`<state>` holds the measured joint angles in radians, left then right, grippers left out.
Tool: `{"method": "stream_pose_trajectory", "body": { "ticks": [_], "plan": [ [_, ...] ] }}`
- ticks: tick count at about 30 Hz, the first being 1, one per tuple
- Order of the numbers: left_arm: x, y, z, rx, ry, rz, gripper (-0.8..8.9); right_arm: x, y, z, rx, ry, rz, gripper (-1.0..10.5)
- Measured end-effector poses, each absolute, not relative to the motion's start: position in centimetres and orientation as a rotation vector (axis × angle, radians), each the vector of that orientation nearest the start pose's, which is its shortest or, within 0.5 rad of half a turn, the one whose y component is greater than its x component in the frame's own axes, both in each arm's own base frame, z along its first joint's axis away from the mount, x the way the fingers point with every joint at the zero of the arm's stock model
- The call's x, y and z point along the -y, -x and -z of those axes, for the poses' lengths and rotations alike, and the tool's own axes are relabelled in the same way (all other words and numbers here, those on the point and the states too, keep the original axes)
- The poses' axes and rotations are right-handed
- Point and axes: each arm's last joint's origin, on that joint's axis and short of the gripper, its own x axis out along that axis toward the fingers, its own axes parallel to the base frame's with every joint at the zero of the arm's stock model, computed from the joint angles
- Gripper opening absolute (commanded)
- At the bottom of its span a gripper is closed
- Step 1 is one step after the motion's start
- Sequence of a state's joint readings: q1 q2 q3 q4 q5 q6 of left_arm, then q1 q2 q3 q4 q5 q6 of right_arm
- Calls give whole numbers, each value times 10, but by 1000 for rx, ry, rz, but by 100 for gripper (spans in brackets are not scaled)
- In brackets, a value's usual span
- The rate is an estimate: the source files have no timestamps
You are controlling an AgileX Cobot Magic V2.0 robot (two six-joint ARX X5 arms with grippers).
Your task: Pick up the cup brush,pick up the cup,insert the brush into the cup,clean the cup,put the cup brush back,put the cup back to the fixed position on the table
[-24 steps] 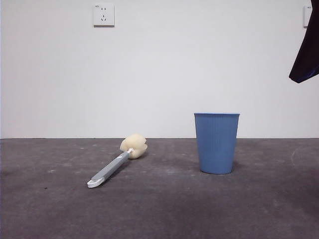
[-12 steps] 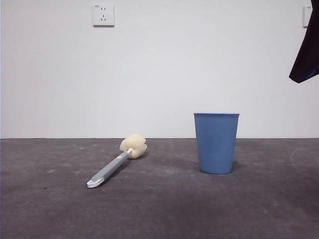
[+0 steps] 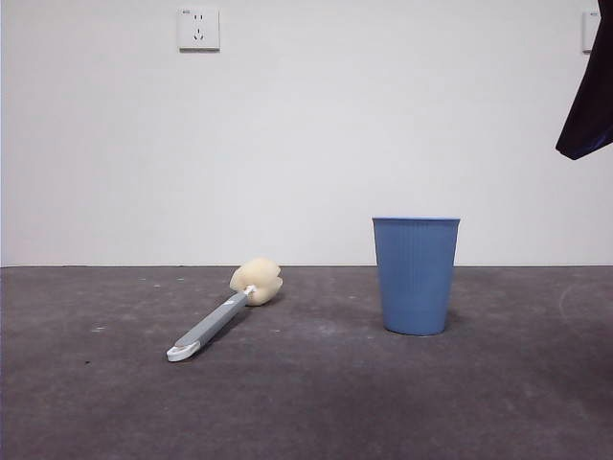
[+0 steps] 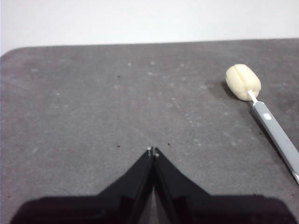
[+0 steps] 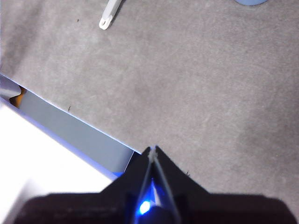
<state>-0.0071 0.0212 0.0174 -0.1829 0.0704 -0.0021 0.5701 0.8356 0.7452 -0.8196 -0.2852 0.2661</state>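
You have one table (image 3: 306,402), dark grey and scuffed, filling the lower part of the front view. On it stands one cup (image 3: 416,275), light blue and upright, right of centre in the front view. One cup brush (image 3: 224,310) lies flat on the table to the cup's left, well apart from it, with its sponge head toward the wall and the white handle tip toward the camera.

Only the front view gives you the whole cup; the right wrist view catches just a blue sliver (image 5: 251,2) at its edge, plus the brush's white tip (image 5: 108,18) and the table's edge. The left wrist view shows you the sponge head and handle (image 4: 261,109) but no cup.

You have two grippers: the left gripper (image 4: 153,151) and the right gripper (image 5: 152,150), each with jaws pressed together, holding nothing, above bare table.
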Motion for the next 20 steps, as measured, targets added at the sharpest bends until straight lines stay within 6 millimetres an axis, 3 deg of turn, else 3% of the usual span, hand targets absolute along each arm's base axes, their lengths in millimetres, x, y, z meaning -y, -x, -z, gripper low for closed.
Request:
{"method": "stream_pose_trajectory", "body": {
  "ticks": [20],
  "plan": [
    [3,-96,-150,-187,35,83,-3,-88,-123,-262,-1024,-99,-664,1]
  ]
}}
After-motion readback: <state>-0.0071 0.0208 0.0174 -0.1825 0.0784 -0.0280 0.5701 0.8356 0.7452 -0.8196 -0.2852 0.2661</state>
